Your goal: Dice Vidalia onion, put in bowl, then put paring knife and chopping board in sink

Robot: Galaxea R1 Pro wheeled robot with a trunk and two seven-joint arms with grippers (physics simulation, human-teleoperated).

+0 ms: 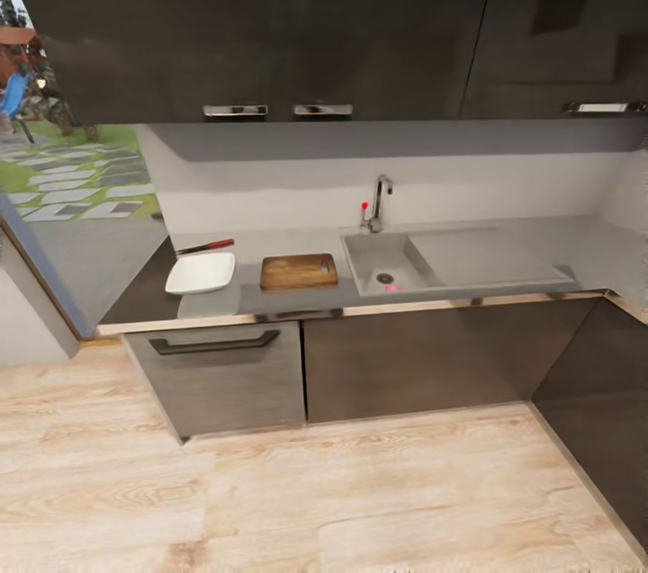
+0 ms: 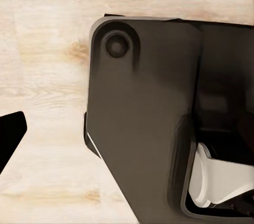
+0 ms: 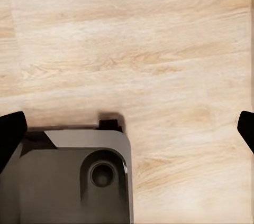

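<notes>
**Kitchen counter seen from across the wooden floor**

In the head view the long grey countertop [image 1: 504,249] crosses the middle of the frame above dark grey cabinets [image 1: 216,380]. Right of centre sits the rectangular matte grey sink [image 1: 364,254], its angular chrome tap [image 1: 382,200] with a red-tipped lever standing at the back rim. A small pale pink Vidalia onion [image 1: 392,287] lies in the basin, just beside the round dark drain. Left of the sink, the brown wooden chopping board [image 1: 299,272] lies flat, its handle slot toward the sink. Further left is the shallow white square bowl [image 1: 201,273], near the board but apart from it. Behind the bowl, the slim paring knife [image 1: 205,246] with a reddish handle lies on the counter. Glossy dark wall cupboards [image 1: 270,15] fill the upper frame, and light wood flooring [image 1: 315,501] the lower part.

Both wrist views look down on that flooring and a dark part of the robot's body. In the right wrist view the right gripper [image 3: 129,126] shows a black fingertip at each side edge, so the jaws are wide apart. In the left wrist view one black fingertip [image 2: 10,134] of the left gripper shows at the left edge; its jaw state cannot be told.
</notes>
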